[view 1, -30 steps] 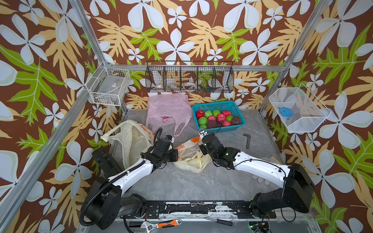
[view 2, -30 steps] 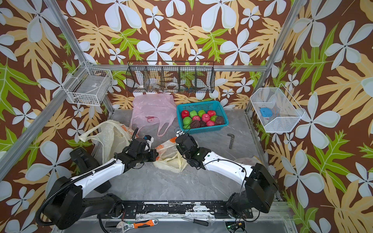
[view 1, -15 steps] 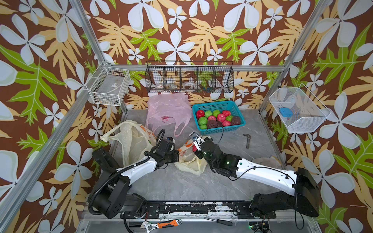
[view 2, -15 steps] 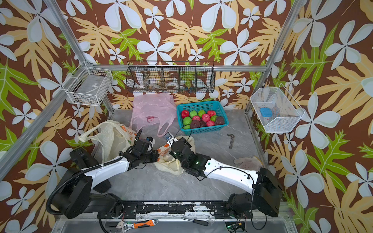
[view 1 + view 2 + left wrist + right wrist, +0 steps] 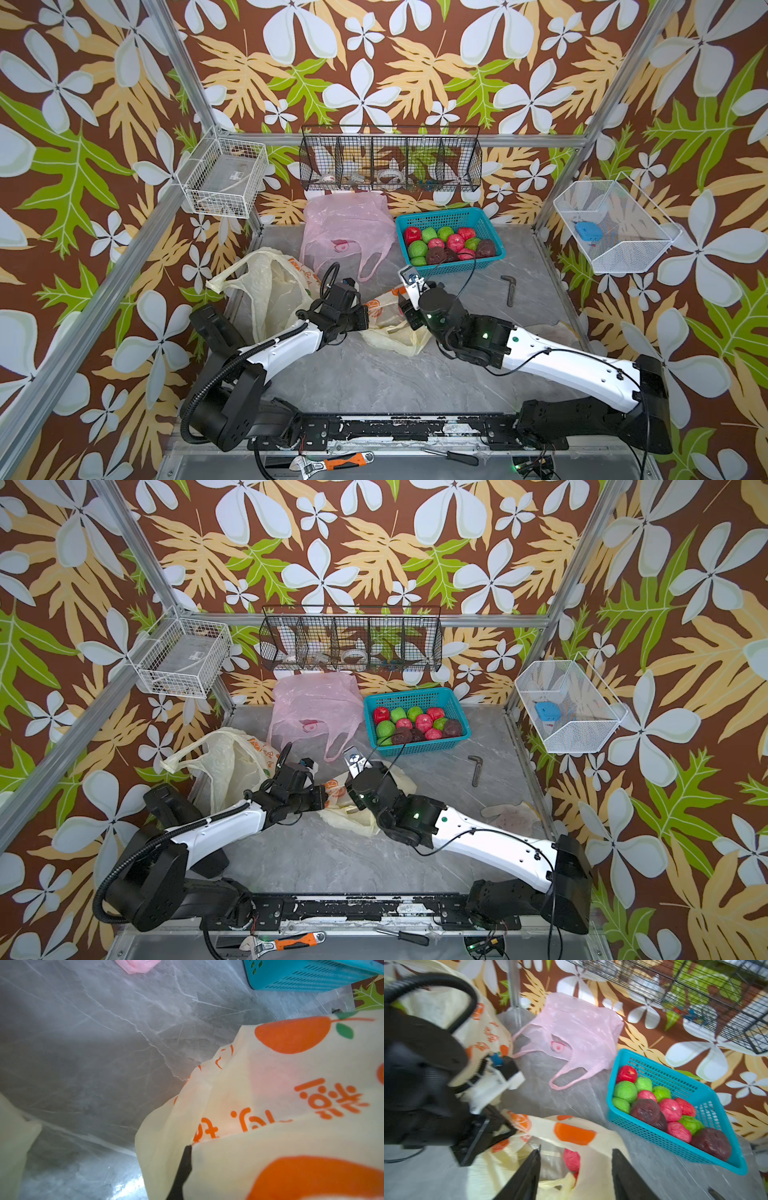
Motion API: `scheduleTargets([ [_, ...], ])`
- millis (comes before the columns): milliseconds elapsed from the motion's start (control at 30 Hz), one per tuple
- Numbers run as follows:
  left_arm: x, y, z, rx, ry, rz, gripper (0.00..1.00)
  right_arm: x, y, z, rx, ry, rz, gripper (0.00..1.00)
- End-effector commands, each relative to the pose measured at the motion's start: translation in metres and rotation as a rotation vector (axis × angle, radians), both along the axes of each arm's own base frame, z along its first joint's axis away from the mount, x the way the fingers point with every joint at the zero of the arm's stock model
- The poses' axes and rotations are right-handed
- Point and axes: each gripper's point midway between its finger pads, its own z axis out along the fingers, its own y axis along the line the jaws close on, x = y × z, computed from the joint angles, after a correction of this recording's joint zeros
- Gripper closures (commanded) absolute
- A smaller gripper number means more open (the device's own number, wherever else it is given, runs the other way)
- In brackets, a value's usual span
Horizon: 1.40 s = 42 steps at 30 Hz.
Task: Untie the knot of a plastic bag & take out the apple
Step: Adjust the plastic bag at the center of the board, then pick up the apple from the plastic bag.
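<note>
Since the printed plastic bag (image 5: 388, 328), at seven o'clock from the blue basket (image 5: 440, 213), gapes open, its knot seems undone; the red apple (image 5: 571, 1160) lies inside, not yet removed. The left gripper (image 5: 364, 318) has its jaws pinching the bag's rim; the right gripper (image 5: 576, 1153) hangs above, jaws spread.

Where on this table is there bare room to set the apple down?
Widest bare marble: in front, between printed bag and base rail. Smaller patch right of the hex key. Crowded around pink bag, cream bag and basket.
</note>
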Motion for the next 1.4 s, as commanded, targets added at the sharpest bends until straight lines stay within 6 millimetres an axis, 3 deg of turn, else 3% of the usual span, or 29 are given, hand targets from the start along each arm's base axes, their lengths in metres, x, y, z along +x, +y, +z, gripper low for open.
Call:
scheduleTargets([
  [0, 0.005, -0.002, 0.007, -0.021, -0.012, 0.022, 1.0, -0.004, 0.015, -0.021, 0.013, 0.052, -0.023, 0.63],
  [133, 0.003, -0.006, 0.011, -0.028, -0.018, 0.018, 1.0, 0.0, 0.025, -0.082, 0.004, 0.166, -0.046, 0.78],
  [300, -0.006, -0.007, 0.01, -0.039, -0.016, 0.007, 1.0, 0.015, 0.001, -0.156, 0.043, 0.359, -0.12, 0.8],
  [467, -0.012, -0.006, 0.009, -0.044, -0.011, 0.0, 1.0, 0.015, -0.016, -0.211, 0.009, 0.495, -0.161, 0.8],
  [633, -0.014, -0.005, 0.009, -0.044, -0.01, 0.001, 1.0, -0.007, -0.018, -0.253, -0.033, 0.646, -0.148, 0.83],
  [767, -0.015, -0.004, 0.008, -0.042, -0.008, 0.006, 1.0, -0.023, -0.014, -0.255, 0.025, 0.692, -0.084, 0.87],
  [900, -0.014, -0.005, 0.008, -0.045, -0.007, 0.006, 1.0, -0.021, -0.007, -0.231, 0.059, 0.639, -0.018, 0.87],
  [1067, -0.015, -0.008, 0.009, -0.049, -0.009, 0.001, 1.0, 0.008, 0.0, -0.193, 0.037, 0.494, -0.028, 0.86],
  [1233, -0.017, -0.012, 0.009, -0.051, -0.005, -0.004, 1.0, 0.043, 0.006, -0.184, 0.068, 0.472, -0.093, 0.87],
  [1367, -0.021, -0.01, 0.007, -0.05, -0.002, 0.003, 1.0, 0.06, 0.0, -0.18, 0.06, 0.419, -0.162, 0.82],
])
